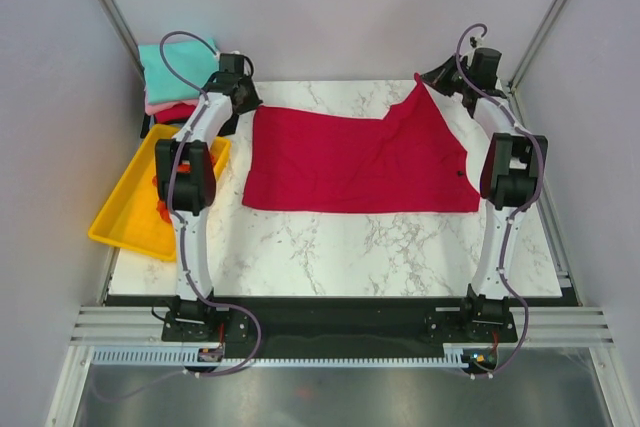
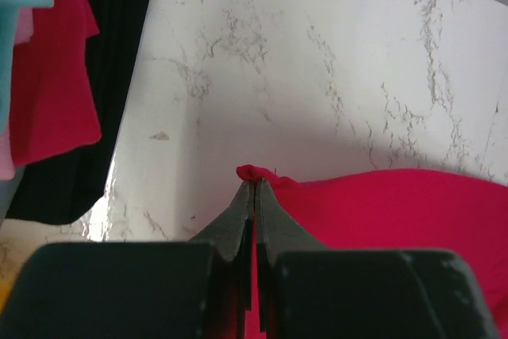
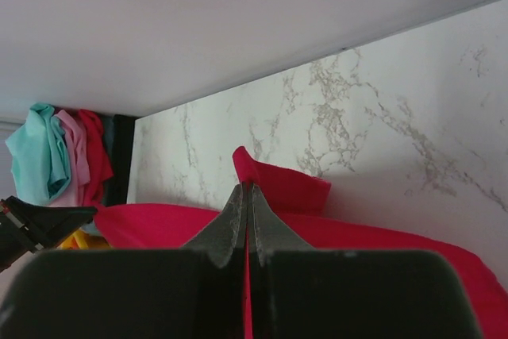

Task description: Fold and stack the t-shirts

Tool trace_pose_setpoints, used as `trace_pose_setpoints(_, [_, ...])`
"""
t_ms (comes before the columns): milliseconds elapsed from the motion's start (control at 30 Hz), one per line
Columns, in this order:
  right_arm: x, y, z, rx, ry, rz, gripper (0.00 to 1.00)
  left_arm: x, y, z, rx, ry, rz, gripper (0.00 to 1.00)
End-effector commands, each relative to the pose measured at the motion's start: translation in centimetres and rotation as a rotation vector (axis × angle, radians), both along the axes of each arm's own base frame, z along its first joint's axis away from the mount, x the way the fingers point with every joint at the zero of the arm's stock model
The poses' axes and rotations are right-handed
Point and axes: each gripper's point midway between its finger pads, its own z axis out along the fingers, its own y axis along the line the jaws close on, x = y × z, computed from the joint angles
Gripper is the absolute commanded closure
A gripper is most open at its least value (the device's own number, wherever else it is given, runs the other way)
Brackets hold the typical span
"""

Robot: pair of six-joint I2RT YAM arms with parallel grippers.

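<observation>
A crimson red t-shirt [image 1: 360,162] lies spread across the middle of the marble table. My left gripper [image 1: 246,99] is shut on its far left corner [image 2: 252,173]. My right gripper [image 1: 437,77] is shut on its far right corner [image 3: 248,166] and lifts that corner into a peak above the table. A stack of folded t-shirts [image 1: 170,82], teal on top with pink, red and black below, sits at the far left; it also shows in the left wrist view [image 2: 55,77] and the right wrist view [image 3: 59,156].
A yellow plastic tray [image 1: 130,217] holding something orange rests on the table at its left edge. Grey walls close in the back and both sides. Bare marble [image 1: 350,247] lies in front of the shirt.
</observation>
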Motion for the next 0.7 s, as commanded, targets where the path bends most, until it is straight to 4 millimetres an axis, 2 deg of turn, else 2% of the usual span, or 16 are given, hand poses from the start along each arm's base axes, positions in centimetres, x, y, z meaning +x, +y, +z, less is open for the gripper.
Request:
trace_pose_setpoints(0, [-0.8,0.3,7.9,-0.027,-0.177,0.022,1.00,-0.5,1.6,4.1,0.003,-0.081,0.013,0.98])
trace_pose_setpoints(133, [-1.1,0.4,7.9,-0.024,-0.164,0.030,1.00,-1.6,3.2,4.7,0.006,-0.080,0.060,0.98])
trace_pose_setpoints(200, [-1.2,0.6,7.5,-0.022,-0.156,0.033,1.00,-2.4,4.4,4.1,0.024,-0.062,0.105,0.98])
trace_pose_setpoints(267, [-1.5,0.8,7.2,-0.017,-0.146,0.040,1.00,-2.7,4.8,5.0,0.017,-0.083,0.105,0.98])
trace_pose_setpoints(433, [-2.4,0.7,6.5,-0.028,-0.126,0.036,1.00,-3.3,3.9,4.8,-0.019,-0.071,0.029,0.98])
trace_pose_setpoints(500, [-3.3,0.7,6.3,-0.034,-0.120,0.035,1.00,-3.6,3.4,4.5,-0.032,-0.064,-0.002,0.98])
trace_pose_setpoints(533, [-3.6,0.8,7.1,-0.039,-0.140,0.038,1.00,-3.7,3.4,4.6,-0.032,-0.062,-0.004,0.98])
trace_pose_setpoints(567, [-4.1,0.9,6.5,-0.039,-0.125,0.042,1.00,-3.9,3.4,4.4,-0.032,-0.058,-0.006,0.98])
trace_pose_setpoints(633, [-4.7,0.7,7.1,-0.052,-0.137,0.037,1.00,-4.4,3.3,4.1,-0.031,-0.046,-0.011,0.98])
trace_pose_setpoints(667, [-5.1,0.7,6.7,-0.056,-0.127,0.036,1.00,-4.6,3.3,4.1,-0.033,-0.044,-0.015,0.98])
